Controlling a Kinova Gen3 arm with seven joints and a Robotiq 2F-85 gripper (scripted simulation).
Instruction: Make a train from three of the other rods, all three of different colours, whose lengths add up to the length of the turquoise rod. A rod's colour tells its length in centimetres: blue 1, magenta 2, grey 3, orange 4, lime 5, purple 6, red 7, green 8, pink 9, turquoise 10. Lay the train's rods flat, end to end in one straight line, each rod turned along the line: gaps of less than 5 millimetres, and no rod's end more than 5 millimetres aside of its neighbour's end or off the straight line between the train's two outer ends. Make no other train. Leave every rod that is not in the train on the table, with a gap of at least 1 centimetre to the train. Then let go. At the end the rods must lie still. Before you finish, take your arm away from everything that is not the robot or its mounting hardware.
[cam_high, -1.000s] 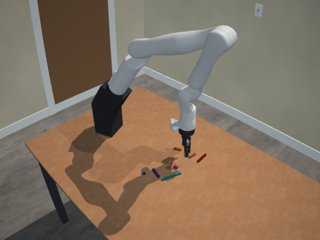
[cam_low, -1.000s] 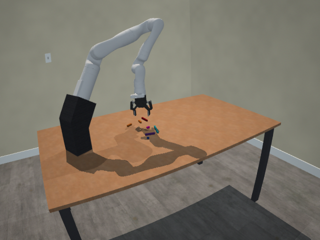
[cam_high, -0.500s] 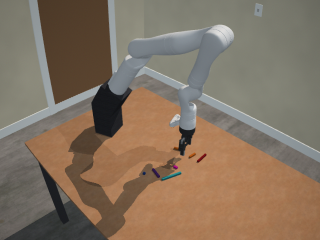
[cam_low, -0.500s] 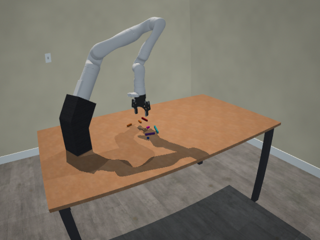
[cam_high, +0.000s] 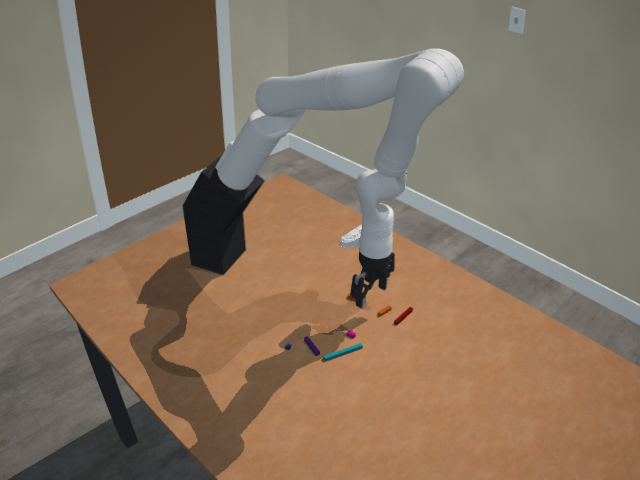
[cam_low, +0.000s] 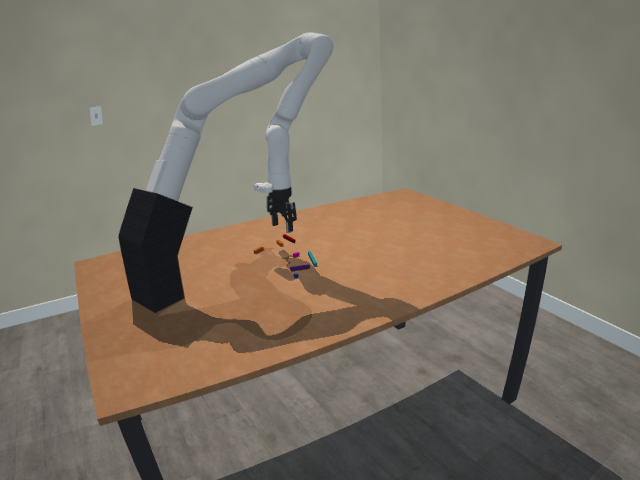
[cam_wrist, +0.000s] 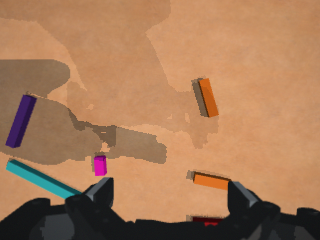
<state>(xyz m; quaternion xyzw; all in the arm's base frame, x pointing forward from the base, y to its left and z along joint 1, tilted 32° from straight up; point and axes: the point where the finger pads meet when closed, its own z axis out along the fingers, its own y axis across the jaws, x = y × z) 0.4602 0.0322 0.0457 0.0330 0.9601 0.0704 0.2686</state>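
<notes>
My gripper (cam_high: 372, 294) (cam_low: 282, 226) (cam_wrist: 169, 191) is open and empty, above the table. A turquoise rod (cam_high: 343, 352) (cam_low: 312, 258) (cam_wrist: 42, 179) lies beside a purple rod (cam_high: 311, 345) (cam_low: 299, 268) (cam_wrist: 21, 121), apart from it. A small blue rod (cam_high: 288, 346) (cam_low: 296, 275) lies beyond the purple one. A magenta rod (cam_high: 351, 334) (cam_low: 296, 254) (cam_wrist: 100, 165) lies near the turquoise one. One orange rod (cam_high: 384, 311) (cam_low: 279, 242) (cam_wrist: 211, 180) lies near a red rod (cam_high: 403, 315) (cam_low: 288, 238) (cam_wrist: 205, 220). Another orange rod (cam_high: 351, 296) (cam_low: 258, 250) (cam_wrist: 209, 97) is partly hidden by a finger in the top view.
The rods lie separately on the brown table (cam_high: 491, 392) (cam_low: 439, 232). The arm's black base (cam_high: 214, 232) (cam_low: 155, 253) stands at one end of the table. The arm's shadow falls across the purple rod.
</notes>
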